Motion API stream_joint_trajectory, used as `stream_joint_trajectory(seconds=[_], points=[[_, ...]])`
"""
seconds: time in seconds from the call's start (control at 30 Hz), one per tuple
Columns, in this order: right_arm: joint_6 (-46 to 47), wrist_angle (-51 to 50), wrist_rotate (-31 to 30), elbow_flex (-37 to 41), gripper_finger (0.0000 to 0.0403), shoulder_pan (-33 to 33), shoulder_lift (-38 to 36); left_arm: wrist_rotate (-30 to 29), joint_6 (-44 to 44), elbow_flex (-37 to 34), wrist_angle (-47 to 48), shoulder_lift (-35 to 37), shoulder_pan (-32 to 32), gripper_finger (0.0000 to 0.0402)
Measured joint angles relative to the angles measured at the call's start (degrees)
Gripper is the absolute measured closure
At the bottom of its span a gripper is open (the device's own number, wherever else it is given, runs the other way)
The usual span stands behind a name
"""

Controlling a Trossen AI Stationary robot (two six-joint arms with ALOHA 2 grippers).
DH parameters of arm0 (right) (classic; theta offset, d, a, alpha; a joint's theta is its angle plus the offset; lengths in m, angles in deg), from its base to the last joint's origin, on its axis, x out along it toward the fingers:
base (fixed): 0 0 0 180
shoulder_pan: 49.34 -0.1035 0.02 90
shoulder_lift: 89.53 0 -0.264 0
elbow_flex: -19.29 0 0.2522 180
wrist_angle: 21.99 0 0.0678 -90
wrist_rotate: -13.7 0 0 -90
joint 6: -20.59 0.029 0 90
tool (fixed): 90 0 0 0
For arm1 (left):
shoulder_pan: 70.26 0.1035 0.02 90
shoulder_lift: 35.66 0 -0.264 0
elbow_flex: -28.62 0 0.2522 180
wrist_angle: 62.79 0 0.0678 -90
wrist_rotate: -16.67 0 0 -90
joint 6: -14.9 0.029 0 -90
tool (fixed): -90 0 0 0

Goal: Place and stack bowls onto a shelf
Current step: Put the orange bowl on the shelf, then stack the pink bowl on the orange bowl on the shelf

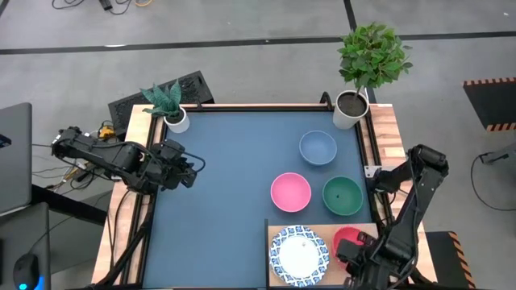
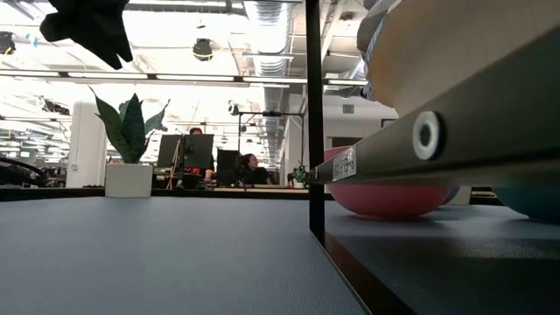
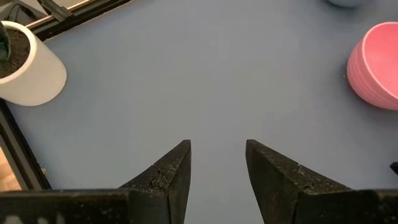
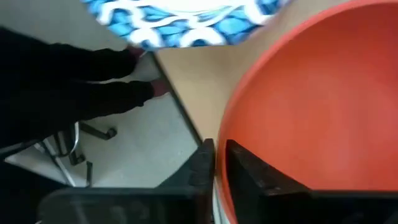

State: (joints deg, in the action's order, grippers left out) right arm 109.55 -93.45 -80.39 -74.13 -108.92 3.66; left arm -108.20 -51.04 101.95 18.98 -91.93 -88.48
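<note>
A red bowl (image 1: 347, 239) is over the near right part of the light wood shelf (image 1: 324, 234), next to a white plate with a blue patterned rim (image 1: 296, 254) that stands on the shelf. My right gripper (image 1: 355, 251) is shut on the red bowl. A pink bowl (image 1: 290, 192), a green bowl (image 1: 343, 196) and a pale blue bowl (image 1: 318, 147) stand on the dark blue tabletop. My left gripper (image 1: 196, 167) is open and empty above the table's left side, with the pink bowl (image 3: 376, 65) ahead of it. My right gripper pinches the red bowl's rim (image 4: 231, 127) on its near side, one finger (image 4: 252, 174) inside the bowl and one (image 4: 200, 167) outside. The bowl is upright over the shelf (image 4: 199, 68). I cannot tell whether it rests on the board.
Two white plant pots stand at the far corners, one at the left (image 1: 176, 119) and one at the right (image 1: 349, 109). In the low view the shelf (image 2: 455, 131) stands raised on a black post (image 2: 312, 122). A laptop (image 1: 12, 157) sits off the table's left.
</note>
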Motion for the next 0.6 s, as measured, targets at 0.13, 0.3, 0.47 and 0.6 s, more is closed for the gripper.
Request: stream_joint_trajectory(seconds=[0.13,0.3,0.47,0.6], points=[[-0.88,0.99,0.11,0.00,0.0293,0.08,-0.07,-0.01,0.14,0.00,-0.04,0.02,0.00,0.0264],[-0.52,0.99,0.81,0.00,0.0226,0.21,-0.17,-0.32,0.15,0.00,-0.04,0.02,0.00,0.0259],[-0.53,1.35,5.55,0.00,0.0171,0.95,-0.32,-0.34,0.16,0.00,-0.04,0.02,0.00,0.0255],[-0.78,1.37,6.96,0.00,0.0165,0.97,-2.60,-0.38,0.16,0.00,-0.04,0.02,0.00,0.0255]])
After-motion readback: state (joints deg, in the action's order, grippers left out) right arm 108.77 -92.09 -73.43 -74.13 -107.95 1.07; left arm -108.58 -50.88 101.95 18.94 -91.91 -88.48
